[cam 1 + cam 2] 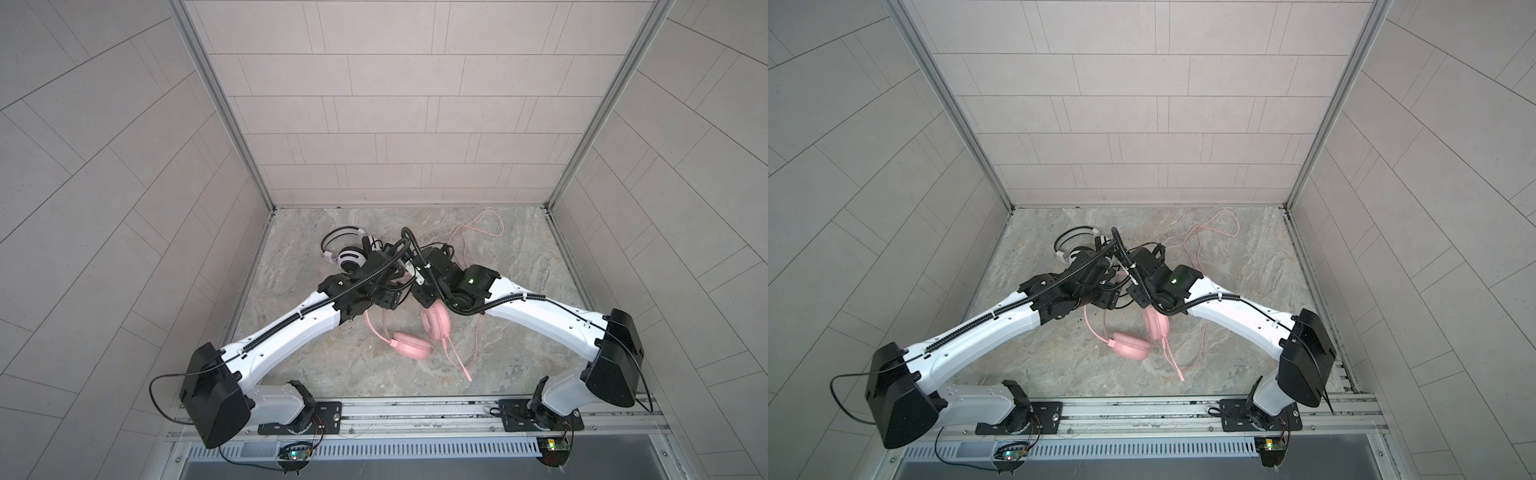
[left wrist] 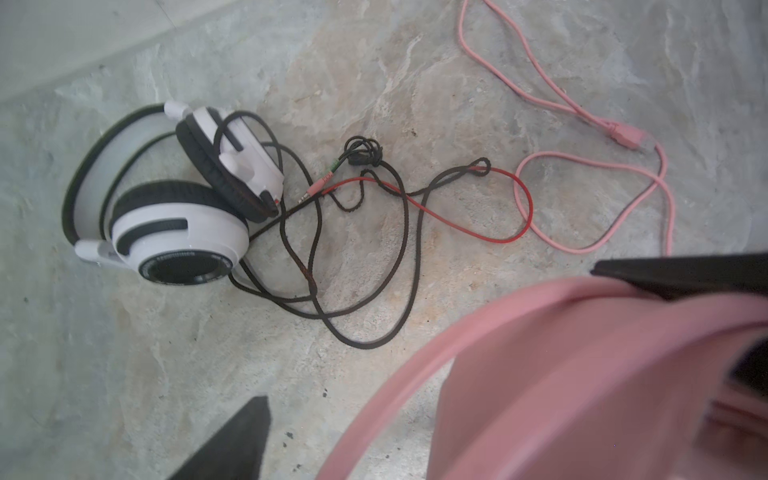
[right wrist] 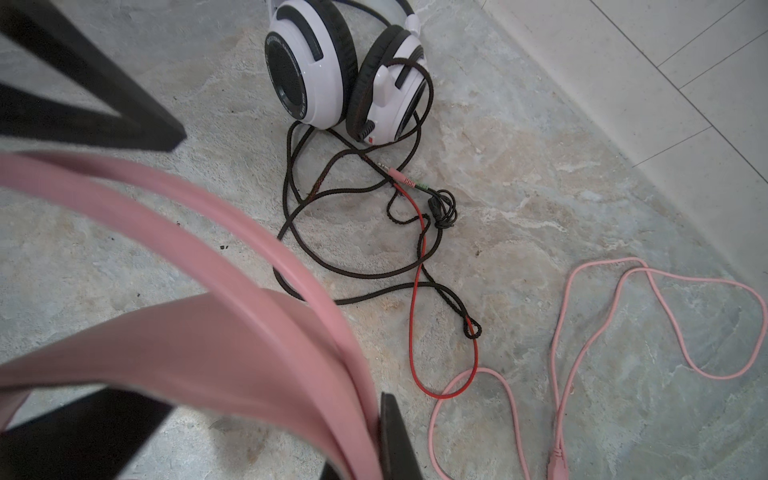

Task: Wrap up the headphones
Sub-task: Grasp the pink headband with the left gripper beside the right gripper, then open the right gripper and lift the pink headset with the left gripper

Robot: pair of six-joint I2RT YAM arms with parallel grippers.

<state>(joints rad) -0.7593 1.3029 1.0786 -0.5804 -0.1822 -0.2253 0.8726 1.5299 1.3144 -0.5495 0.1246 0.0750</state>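
Pink headset (image 1: 411, 345), counter (image 1: 519, 332) centre: right fingers (image 3: 395, 436) spread astride headband (image 3: 208, 340), left fingers (image 2: 237, 436) spread astride it. White-black headset (image 1: 351, 257) at 11 o'clock, cable (image 2: 365, 344) loose.

Pink headset (image 2: 540, 374) blurred and cut off in both wrist views, white-and-black headset (image 1: 351, 257) half hidden behind left arm (image 1: 291, 328) in both top views, pink cable (image 2: 627, 136) leaving frame.
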